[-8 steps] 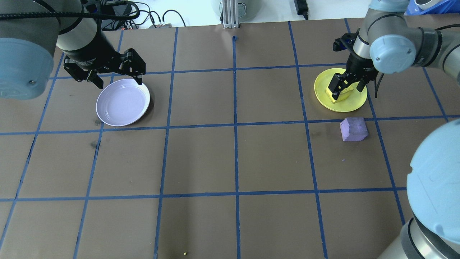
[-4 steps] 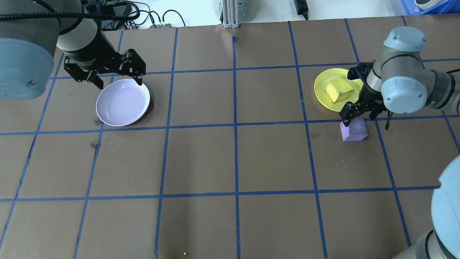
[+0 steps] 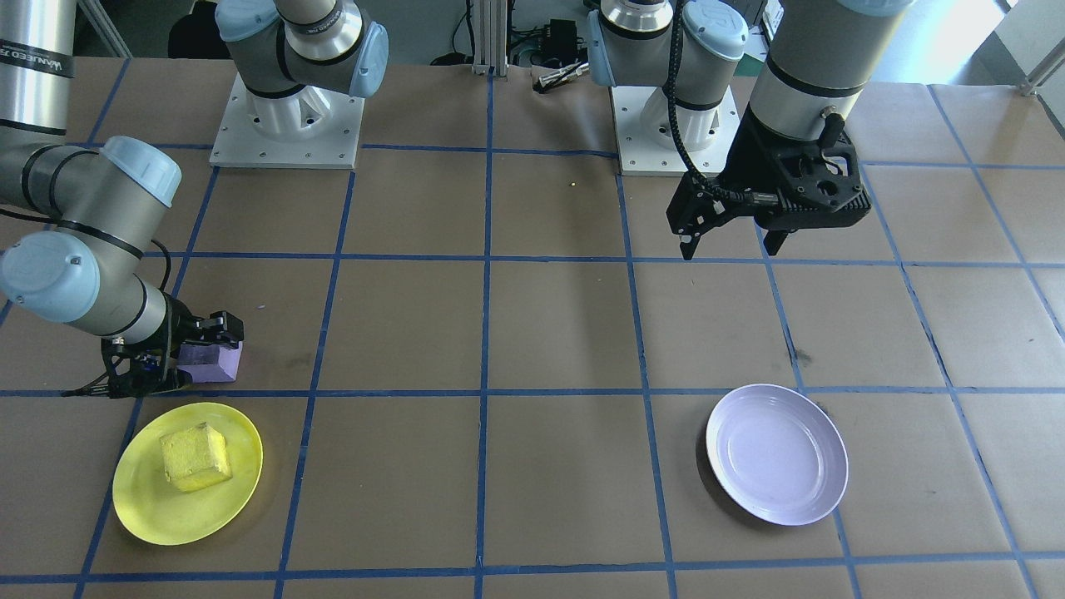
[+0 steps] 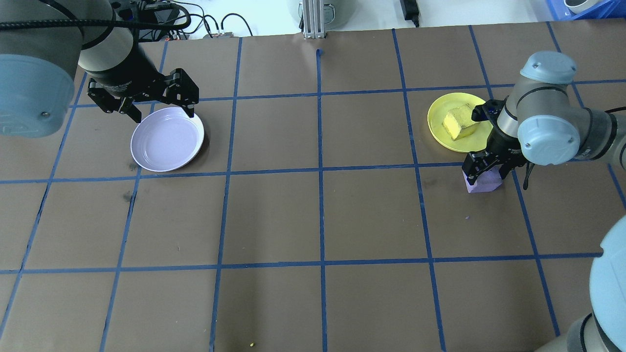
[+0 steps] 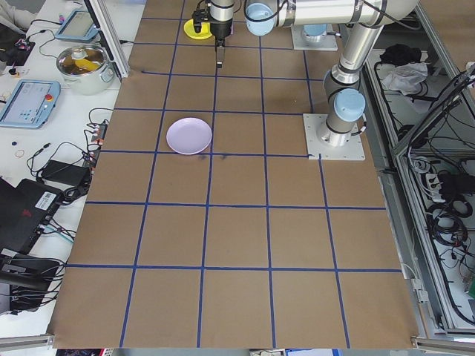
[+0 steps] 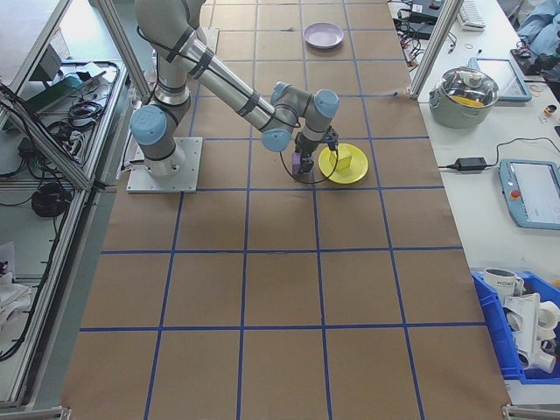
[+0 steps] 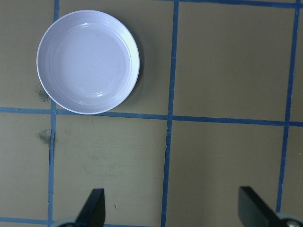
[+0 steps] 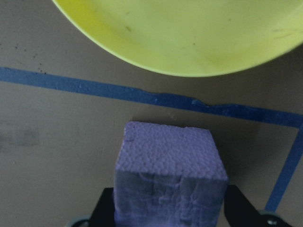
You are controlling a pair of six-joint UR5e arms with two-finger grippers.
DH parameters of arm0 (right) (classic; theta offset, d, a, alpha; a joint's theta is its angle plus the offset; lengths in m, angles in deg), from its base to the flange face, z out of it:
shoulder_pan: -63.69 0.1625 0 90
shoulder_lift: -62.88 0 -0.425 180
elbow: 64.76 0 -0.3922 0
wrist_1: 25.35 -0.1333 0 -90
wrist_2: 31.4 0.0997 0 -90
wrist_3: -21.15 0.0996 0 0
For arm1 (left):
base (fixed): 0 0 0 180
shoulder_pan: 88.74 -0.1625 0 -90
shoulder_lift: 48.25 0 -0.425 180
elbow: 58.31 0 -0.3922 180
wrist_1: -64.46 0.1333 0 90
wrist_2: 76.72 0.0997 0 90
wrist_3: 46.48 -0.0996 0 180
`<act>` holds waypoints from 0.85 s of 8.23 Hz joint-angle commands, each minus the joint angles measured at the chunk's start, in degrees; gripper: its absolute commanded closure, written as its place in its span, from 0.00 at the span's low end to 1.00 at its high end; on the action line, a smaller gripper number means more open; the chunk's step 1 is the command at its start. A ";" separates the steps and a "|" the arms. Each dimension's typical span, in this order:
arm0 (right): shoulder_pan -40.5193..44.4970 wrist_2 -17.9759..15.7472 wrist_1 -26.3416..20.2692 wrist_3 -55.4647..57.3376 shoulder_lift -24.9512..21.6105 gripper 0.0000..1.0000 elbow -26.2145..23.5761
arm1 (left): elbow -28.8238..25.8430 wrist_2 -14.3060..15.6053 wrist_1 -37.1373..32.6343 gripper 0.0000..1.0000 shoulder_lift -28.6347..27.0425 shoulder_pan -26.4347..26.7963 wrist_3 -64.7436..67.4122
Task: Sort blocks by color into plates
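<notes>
A: In the front-facing view, where does the purple block (image 3: 215, 363) sit?

B: On the table (image 3: 549, 333), just beside the yellow plate (image 3: 188, 473). The right gripper (image 3: 179, 359) is down around it, a finger on each side. The yellow block (image 3: 195, 456) lies in that plate.

A: And the left gripper (image 3: 732, 242)?

B: It hangs with its fingers spread wide, holding nothing, well apart from the lavender plate (image 3: 777, 453).

A: The overhead view?

B: The right gripper (image 4: 485, 168) straddles the purple block (image 4: 481, 182), which stands just outside the yellow plate (image 4: 455, 132). The yellow block (image 4: 459, 123) rests inside the plate. The left gripper (image 4: 159, 110) hovers at the far rim of the lavender plate (image 4: 167, 139).

A: The right wrist camera?

B: The purple block (image 8: 169, 177) fills the gap between the two fingers (image 8: 105, 212); whether they press on it cannot be told. A blue tape line (image 8: 142, 94) runs between the block and the plate's rim (image 8: 180, 42).

A: The left wrist camera?

B: The fingers (image 7: 93, 208) stand far apart over bare table, and the lavender plate (image 7: 88, 61) lies beyond them.
</notes>
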 commanded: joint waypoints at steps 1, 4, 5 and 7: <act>0.24 0.74 -0.73 1.42 -2.22 1.00 0.12 | 0.02 -0.05 0.04 0.00 0.00 0.00 0.00; 10.21 6.63 -4.60 18.84 -7.41 0.97 0.20 | 0.02 -0.05 0.21 0.00 0.00 -0.09 0.00; 16.61 8.81 -3.90 27.45 -7.42 0.97 0.90 | 0.11 -0.14 0.21 0.00 0.09 0.00 -0.09; 28.83 9.97 -3.90 42.23 -5.85 0.96 6.33 | -0.07 -0.58 1.26 0.00 0.09 0.00 -0.09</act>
